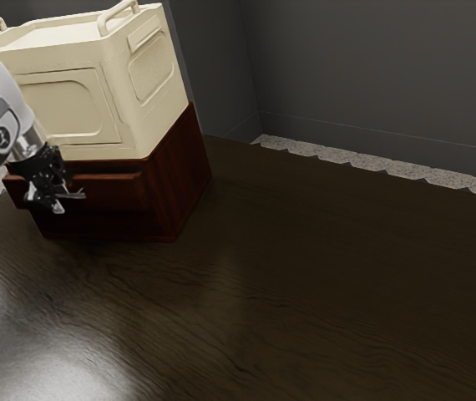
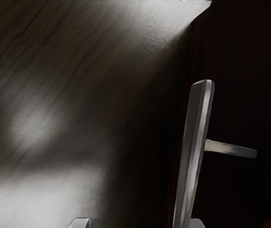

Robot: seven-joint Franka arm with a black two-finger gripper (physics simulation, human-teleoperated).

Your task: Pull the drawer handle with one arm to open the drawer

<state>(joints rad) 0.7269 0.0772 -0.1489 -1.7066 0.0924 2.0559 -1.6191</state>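
My gripper [image 1: 48,200] is at the front of the red-brown drawer cabinet [image 1: 184,180] in the exterior view, angled downward. Beside its fingertips a thin grey handle [image 1: 74,195] is visible. In the wrist view the gripper [image 2: 139,223] has its two fingertips wide apart. The long metal bar of the handle [image 2: 196,147] runs close to one fingertip, with a wide gap to the other; a short post joins it toward the dark drawer front [image 2: 245,99]. Whether bar and near fingertip touch, I cannot tell. Part of the drawer front is behind my hand in the exterior view.
A cream box [image 1: 71,104] with raised handles sits on top of the cabinet. The dark wooden table [image 1: 305,284] extends in front of the cabinet and toward the exterior view's right. Grey walls [image 1: 372,75] stand behind.
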